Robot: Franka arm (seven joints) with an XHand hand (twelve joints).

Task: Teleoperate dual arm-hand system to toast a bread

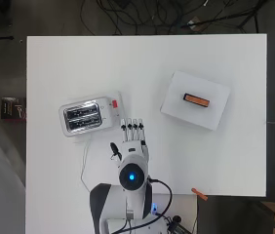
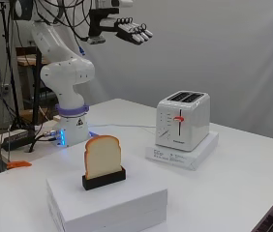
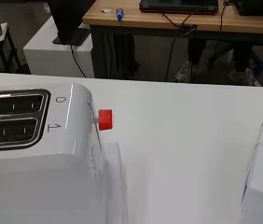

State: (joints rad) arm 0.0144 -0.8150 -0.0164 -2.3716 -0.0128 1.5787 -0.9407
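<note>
- White bench (image 1: 54,63) carries everything: the toaster (image 1: 86,117) sits on a flat white box to one side, and the bread (image 2: 102,156) stands upright in a black holder (image 2: 104,179) on top of a stacked white box (image 2: 108,201) well apart from it.
- Raised high above the bench, the hand (image 2: 132,30) has its fingers straight and grasps nothing; from overhead it hangs between the two boxes, nearer the toaster.
- Both toaster slots (image 3: 11,119) look empty and the red lever (image 3: 105,119) is up, so I judge the task not yet begun: the slice is untouched.
- Risk one: the bread stands on a narrow edge in a small holder. A sideways approach could tip slice and holder off the box instead of lifting the slice.
- Risk two: the holder may come up with the slice if the fit is tight.
- Risk three: the slots are narrow. A slice carried tilted would catch on the rim and could drop onto the bench.
- Risk four: the toaster only rests on its box, with a cord (image 1: 84,165) trailing toward the arm's base; a slanted push on the lever could shift it.
</note>
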